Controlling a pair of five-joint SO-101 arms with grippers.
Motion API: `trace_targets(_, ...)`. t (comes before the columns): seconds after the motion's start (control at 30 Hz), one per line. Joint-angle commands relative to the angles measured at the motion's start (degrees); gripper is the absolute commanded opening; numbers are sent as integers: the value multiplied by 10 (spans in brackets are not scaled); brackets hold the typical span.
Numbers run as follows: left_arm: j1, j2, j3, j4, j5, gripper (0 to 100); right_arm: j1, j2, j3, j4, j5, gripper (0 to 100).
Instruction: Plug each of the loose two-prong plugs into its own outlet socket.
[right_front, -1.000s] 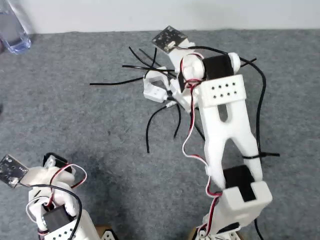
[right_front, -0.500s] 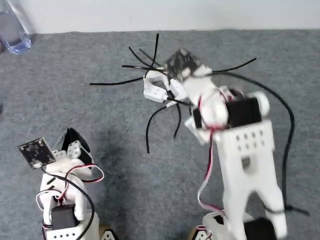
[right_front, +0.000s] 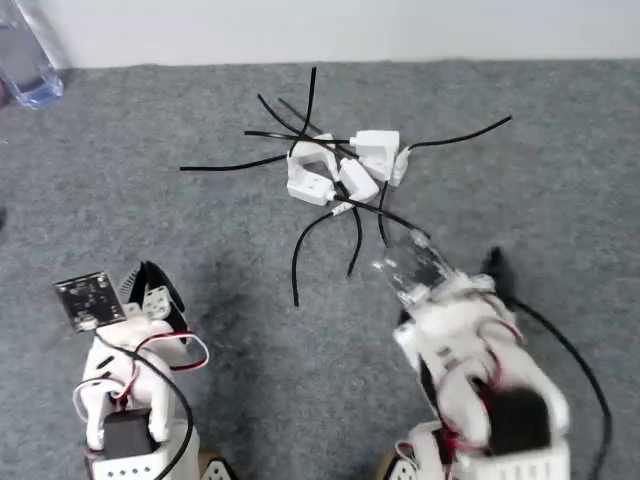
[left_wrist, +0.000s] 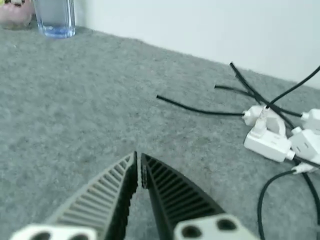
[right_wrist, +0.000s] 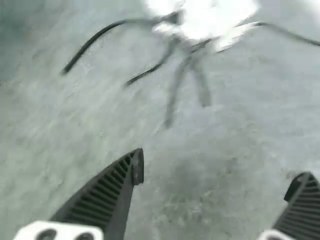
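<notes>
Ok so, far left at the back edge of the grey desk (right_front: 200, 230) there's a clear glass (right_front: 22, 55), right up by the white wall (right_front: 350, 30). Nearer the front on the left sits the left arm. Its left pincer (left_wrist: 138, 159) is all but closed, just a sliver between the ribbed fingers (left_wrist: 170, 192), with nothing in it. It hangs low over the desk, well apart from the plug stuff.

Middle of the desk, toward the back, is the bundle of white sockets and plugs (right_front: 340, 165), bunched up and touching each other. Black cords (right_front: 310, 235) stick out of it in every direction like spider legs. Honestly can't tell from here which plugs are actually seated in a socket and which are loose.

Then at the front right is the right arm. Its right pincer (right_wrist: 220, 167) is spread wide with nothing between its fingers, aimed at the bundle, and the nearest cord ends lie close in front of it.
</notes>
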Motion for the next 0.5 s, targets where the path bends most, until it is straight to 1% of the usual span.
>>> trace_targets(0.0, 2, -6, -20, 27, -2, 15, 46, -84, 35, -29, -2, 424)
trace_targets(0.27, 1, -6, 0, 77, -1, 15, 102, -199, 248, -133, -7, 424)
trace_targets(0.37, 1, -6, 41, 73, -1, 15, 117, -252, 301, -138, -43, 424)
trace_targets(0.47, 1, -5, 47, 76, -2, 15, 135, -256, 328, -142, -74, 424)
